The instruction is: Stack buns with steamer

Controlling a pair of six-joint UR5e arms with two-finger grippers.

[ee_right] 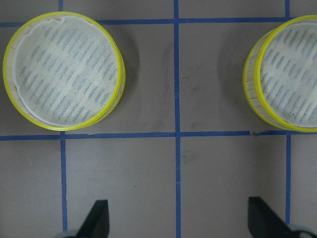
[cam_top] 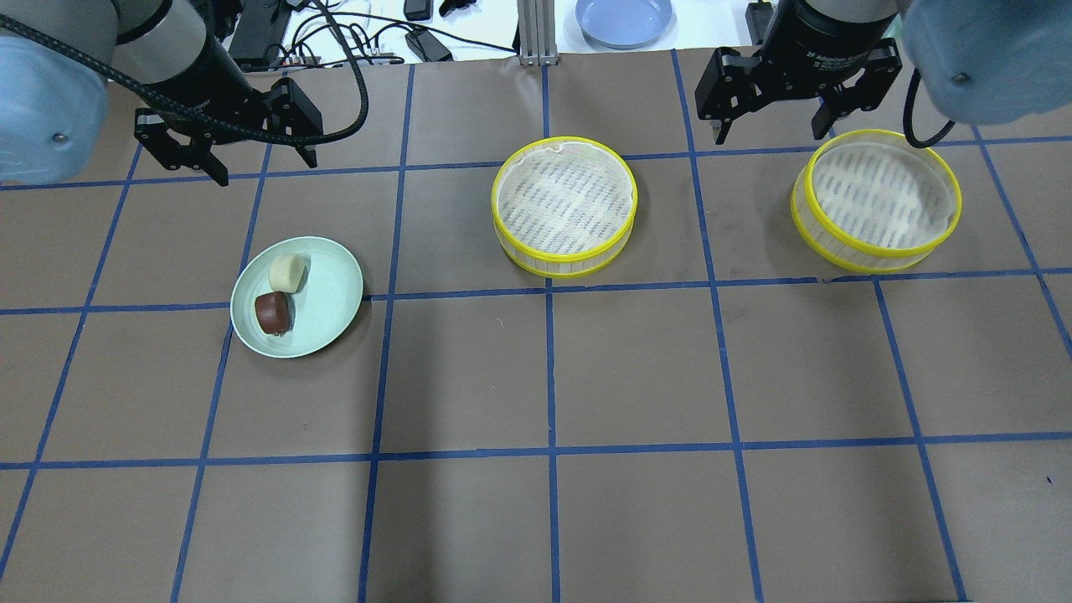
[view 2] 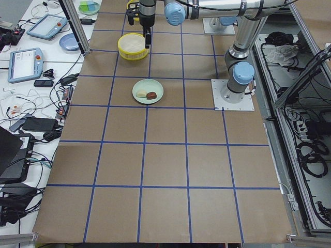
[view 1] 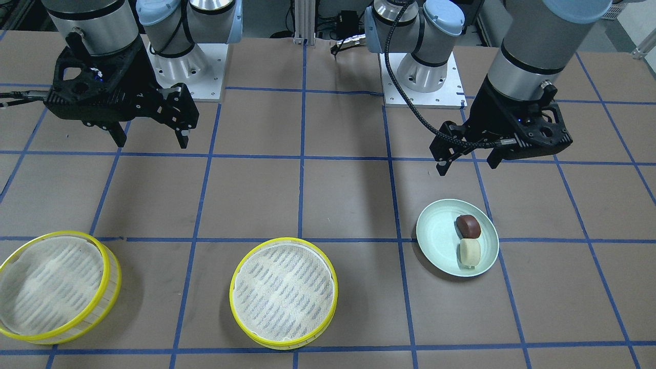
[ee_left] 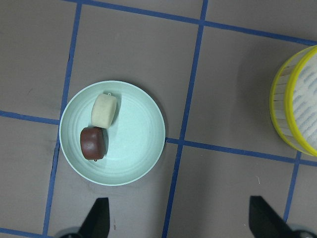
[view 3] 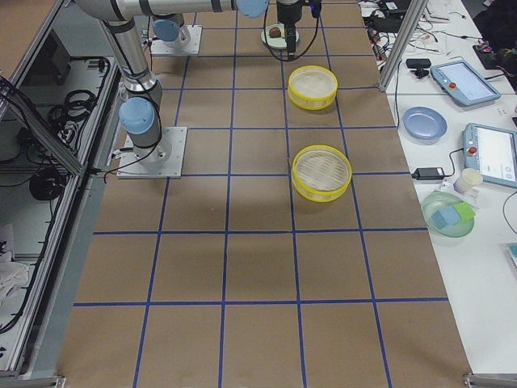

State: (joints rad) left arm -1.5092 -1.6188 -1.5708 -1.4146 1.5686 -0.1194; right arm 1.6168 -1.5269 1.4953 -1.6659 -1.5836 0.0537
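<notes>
Left hand [cam_top: 266, 170] hanging high, spread wide, gripping nothing; nearer arm for buns. Green plate [cam_top: 335, 268] lying below it, left of bench [cam_top: 636, 377] middle. On plate, cream bun [cam_top: 286, 272] on operators'-edge side touching brown bun [cam_top: 273, 312] on robot-edge side. 2 steamer trays sitting toward operators' edge, middle tray [cam_top: 561, 264] and right tray [cam_top: 871, 255], both holding liner only. Right hand [cam_top: 770, 136] hovering spread, empty, between the 2 trays.

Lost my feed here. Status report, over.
Left tool open, right tool open, both empty. Cream-white bun, reddish-brown bun together on pale green plate. Centre yellow-rimmed steamer tray, right-hand yellow-rimmed steamer tray empty, unstacked. Nothing blocking.
</notes>
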